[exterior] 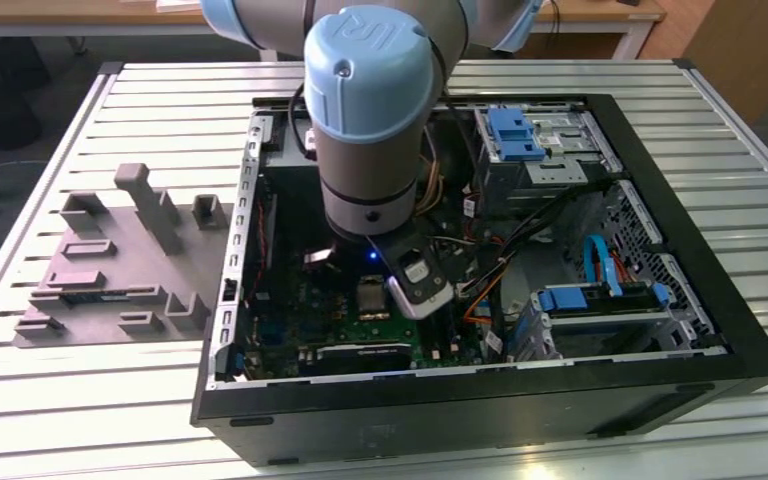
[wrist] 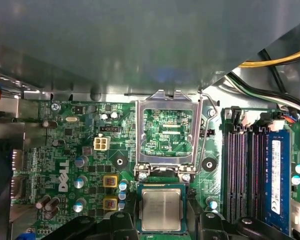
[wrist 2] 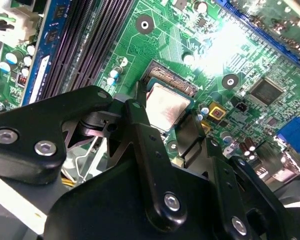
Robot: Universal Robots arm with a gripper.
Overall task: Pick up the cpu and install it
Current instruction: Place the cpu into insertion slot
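The cpu [wrist: 161, 209], a small square chip with a pale metal top, sits between my two black fingers [wrist: 122, 222] just over the motherboard socket [wrist: 162, 178]. In the second wrist view the cpu [wrist 2: 165, 106] is flanked by the fingers [wrist 2: 136, 112], and a strip of gold socket contacts [wrist 2: 171, 81] shows beyond its edge. My gripper [wrist 2: 165, 117] is shut on the cpu's sides. The socket's metal retention frame [wrist: 167, 102] stands flipped open. In the exterior view the gripper [exterior: 381, 285] is deep inside the open computer case [exterior: 704, 300].
Black memory slots [wrist: 242, 170] and a blue memory stick [wrist: 275, 175] run beside the socket. Yellow and black cables [wrist: 270, 60] hang near the case wall. A grey plastic tray [exterior: 104, 270] lies on the slatted table at the exterior view's left. Blue drive brackets [exterior: 511, 130] sit in the case.
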